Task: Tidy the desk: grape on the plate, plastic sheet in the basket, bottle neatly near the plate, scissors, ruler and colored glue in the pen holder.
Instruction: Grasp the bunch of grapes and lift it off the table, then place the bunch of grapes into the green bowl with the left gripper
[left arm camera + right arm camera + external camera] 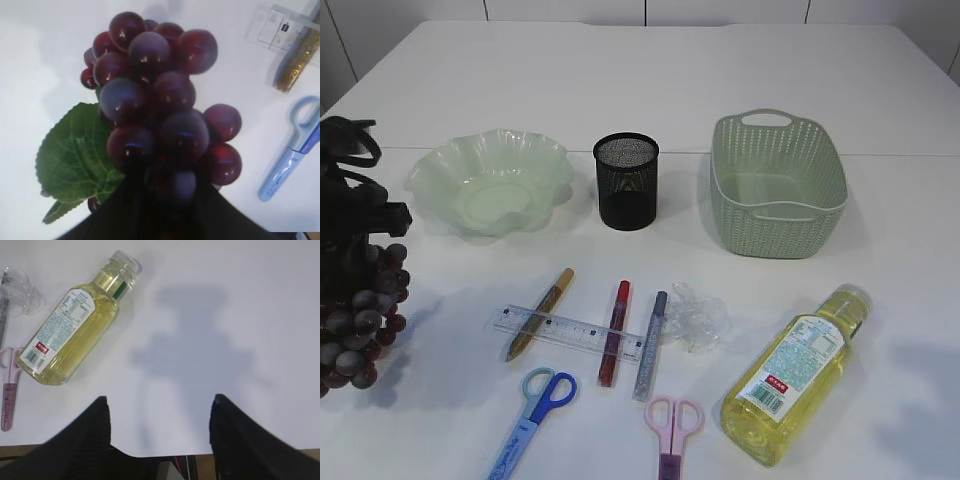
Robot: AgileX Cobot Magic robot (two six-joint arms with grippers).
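Dark-red grape bunch (160, 110) is clamped in the left tool (360, 235); green plate (490, 183) lies right, farther back; right tool (157, 412) gapes empty.

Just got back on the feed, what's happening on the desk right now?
The left gripper holds the grape bunch at the desk's left edge, short of the green plate. The right gripper hangs open over bare table beside the bottle, which lies flat. Ruler, scissors and glue pens lie unsorted; pen holder and basket look empty.
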